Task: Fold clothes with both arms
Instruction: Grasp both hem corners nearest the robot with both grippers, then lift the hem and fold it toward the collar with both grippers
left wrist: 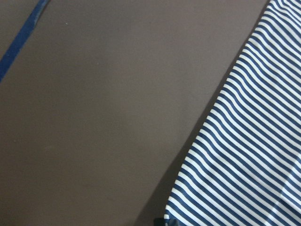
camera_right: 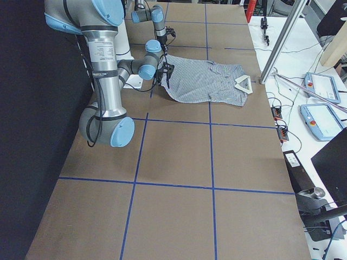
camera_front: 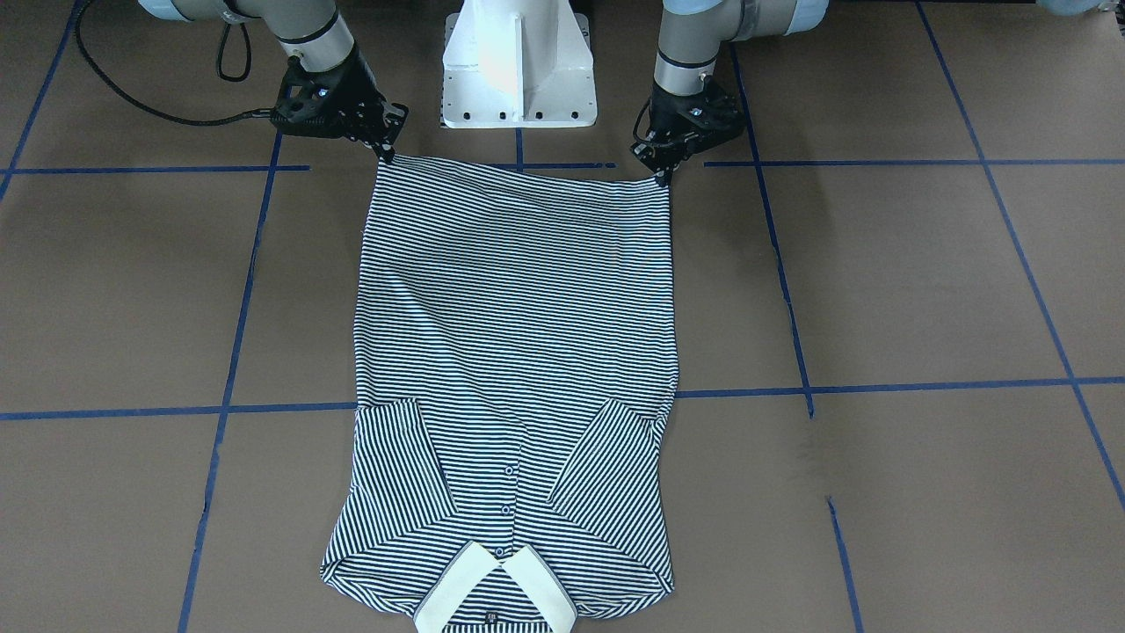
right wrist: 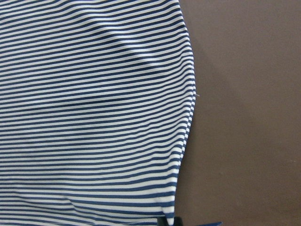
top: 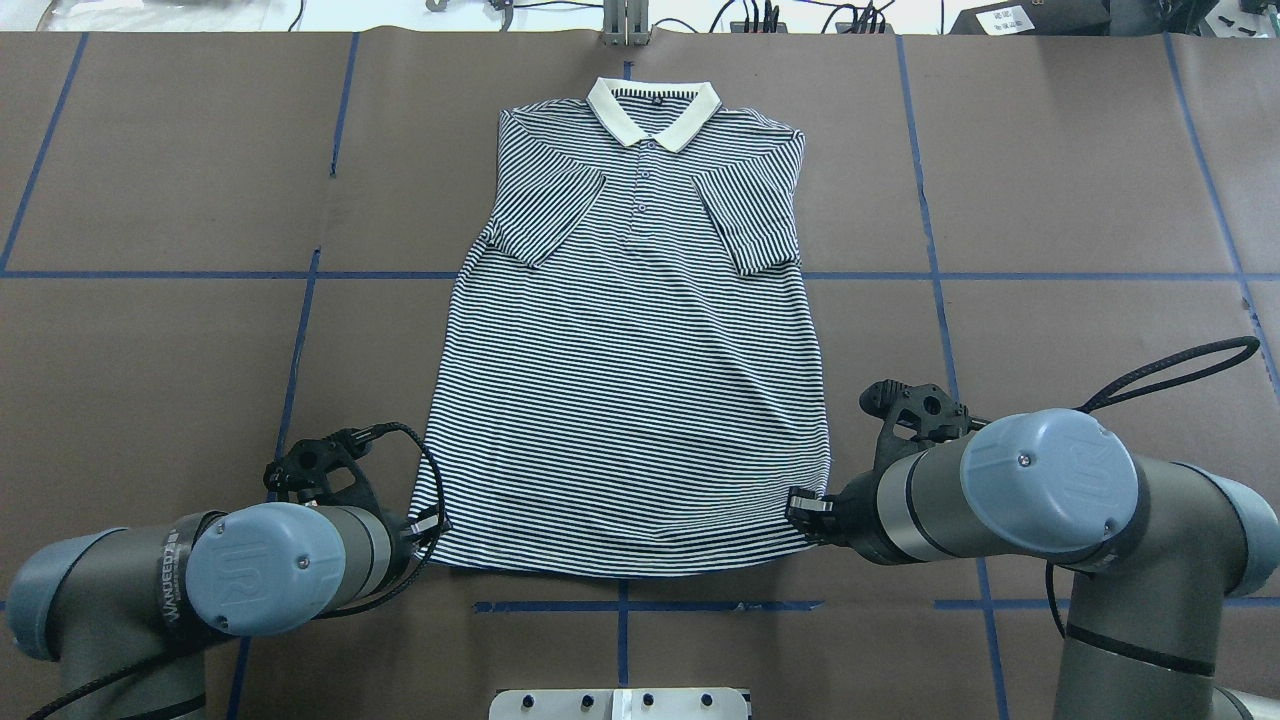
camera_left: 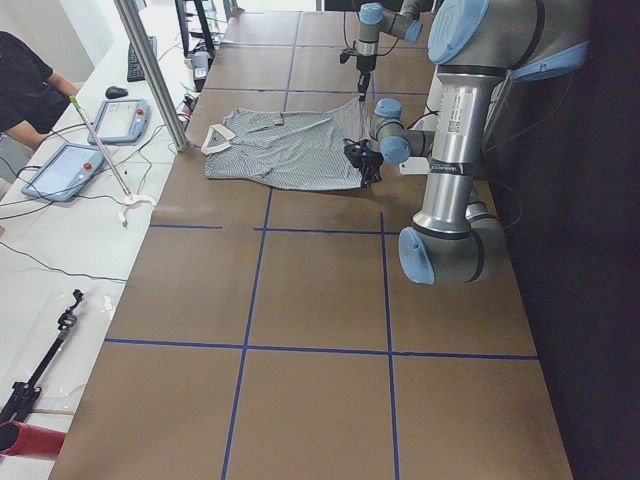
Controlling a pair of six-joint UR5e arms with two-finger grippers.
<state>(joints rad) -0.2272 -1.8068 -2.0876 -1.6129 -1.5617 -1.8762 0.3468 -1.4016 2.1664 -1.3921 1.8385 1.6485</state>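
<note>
The striped polo shirt (top: 630,380) lies flat, front up, on the brown table. Its white collar (top: 652,112) is at the far side and both sleeves are folded in over the chest. My left gripper (top: 432,525) is shut on the hem's left corner, and my right gripper (top: 800,510) is shut on the hem's right corner. In the front-facing view the hem runs taut between the left gripper (camera_front: 661,176) and the right gripper (camera_front: 387,156). Each wrist view shows brown table beside striped cloth (left wrist: 249,155) (right wrist: 94,117) running down to a dark fingertip at the bottom edge.
The white pedestal base (camera_front: 518,66) stands just behind the hem. Blue tape lines (camera_front: 879,387) grid the brown table. A metal pole (camera_left: 150,70) rises past the collar end. Teach pendants (camera_left: 75,170) and a seated person (camera_left: 25,85) are on the side bench.
</note>
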